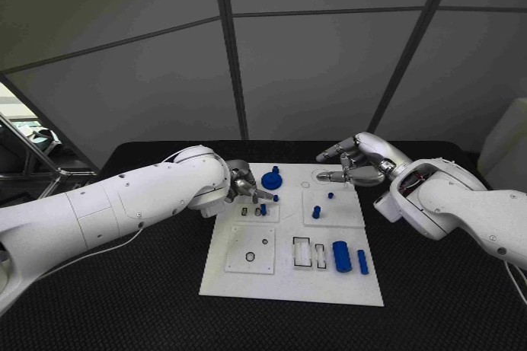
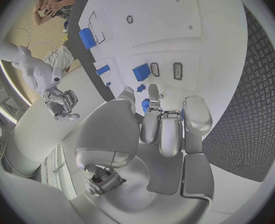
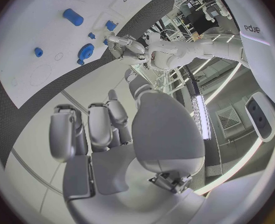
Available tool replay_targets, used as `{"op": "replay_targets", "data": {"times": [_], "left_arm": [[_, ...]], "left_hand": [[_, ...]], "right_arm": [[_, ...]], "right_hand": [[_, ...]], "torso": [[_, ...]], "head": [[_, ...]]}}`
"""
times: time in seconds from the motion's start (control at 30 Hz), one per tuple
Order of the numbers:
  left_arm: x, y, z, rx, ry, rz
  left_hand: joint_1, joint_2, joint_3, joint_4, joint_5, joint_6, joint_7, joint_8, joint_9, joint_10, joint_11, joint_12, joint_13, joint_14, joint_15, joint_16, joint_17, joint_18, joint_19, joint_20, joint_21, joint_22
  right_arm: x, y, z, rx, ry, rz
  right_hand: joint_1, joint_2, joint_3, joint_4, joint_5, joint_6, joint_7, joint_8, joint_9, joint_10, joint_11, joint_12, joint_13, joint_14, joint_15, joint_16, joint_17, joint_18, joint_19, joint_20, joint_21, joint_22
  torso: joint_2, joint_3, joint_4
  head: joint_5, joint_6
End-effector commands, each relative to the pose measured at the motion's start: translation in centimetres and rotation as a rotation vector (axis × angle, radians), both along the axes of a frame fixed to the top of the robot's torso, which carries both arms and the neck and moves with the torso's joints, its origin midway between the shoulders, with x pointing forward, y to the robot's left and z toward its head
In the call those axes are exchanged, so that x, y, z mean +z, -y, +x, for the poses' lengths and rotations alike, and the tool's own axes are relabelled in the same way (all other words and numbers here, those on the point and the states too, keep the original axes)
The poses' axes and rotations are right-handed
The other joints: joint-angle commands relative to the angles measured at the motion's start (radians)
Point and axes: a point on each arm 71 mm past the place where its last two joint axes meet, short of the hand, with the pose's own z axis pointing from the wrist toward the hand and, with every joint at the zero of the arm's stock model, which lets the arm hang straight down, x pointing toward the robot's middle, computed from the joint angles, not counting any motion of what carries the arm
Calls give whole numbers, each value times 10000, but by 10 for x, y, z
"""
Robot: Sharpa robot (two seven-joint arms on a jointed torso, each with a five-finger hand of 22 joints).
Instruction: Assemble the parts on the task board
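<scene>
The white board [image 1: 291,271] lies mid-table with blue parts across it: a large cylinder [image 1: 342,256] and a thin bar [image 1: 362,261] near its right edge, a small peg [image 1: 316,212] toward its far half. The left hand [image 1: 244,185] hovers at the board's far left part, fingers [image 2: 162,129] pointing at a small blue peg [image 1: 271,180], not yet gripping it. The right hand [image 1: 357,167] hangs above the board's far right corner, fingers loosely apart, holding nothing. The step looks like reaching for that small peg; next calls for lowering the left hand and closing on it
</scene>
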Motion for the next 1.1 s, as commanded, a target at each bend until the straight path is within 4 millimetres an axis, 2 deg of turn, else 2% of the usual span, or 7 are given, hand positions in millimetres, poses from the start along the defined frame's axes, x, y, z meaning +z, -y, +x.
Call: {"op": "replay_targets", "data": {"times": [0.03,0.5,0.93,1.1], "left_arm": [[-2,1,-1,-245,-365,467],[-7,13,-1,-579,-579,593],[-7,14,-4,-674,-595,587],[-7,15,-5,-744,-612,584]], "left_hand": [[-36,52,83,12,-43,-65,-43,-56,49,139,0,11,1397,825,-47,55,1934,-990,-25,15,36,11],[118,126,164,-20,-42,-93,-31,-129,245,145,11,14,1445,825,-34,65,1952,-994,-53,26,78,83],[339,237,240,-63,-21,-50,-39,-182,461,174,9,41,1506,839,-30,108,2003,-999,-60,37,128,171],[538,345,308,-108,-10,-13,-56,-218,638,203,-4,67,1556,851,-36,141,2043,-1001,-61,38,162,236]], "right_arm": [[1,0,1,-24,-94,16],[-1,0,2,-88,-158,-56],[-2,2,5,-215,-223,-113],[-2,2,6,-236,-236,-135]], "right_hand": [[-122,7,-25,-21,43,91,-6,-31,9,31,-14,-22,3,117,-44,-44,1,152,-40,1,-53,375],[-163,13,-30,-12,47,103,-8,-28,13,40,-16,-16,5,124,-45,-50,6,155,-42,-1,-69,357],[-175,15,-31,-9,48,105,-8,-27,14,36,-16,-25,-6,127,-46,-51,8,158,-45,-2,-78,346],[-175,15,-31,-9,48,105,-8,-27,14,36,-16,-25,-6,127,-46,-51,8,158,-45,-2,-78,346]], "torso": [[-2,-3,8],[-4,-6,10],[-9,-4,14],[-7,-11,16]], "head": [[3,-29],[12,-104],[5,-160],[12,-167]]}}
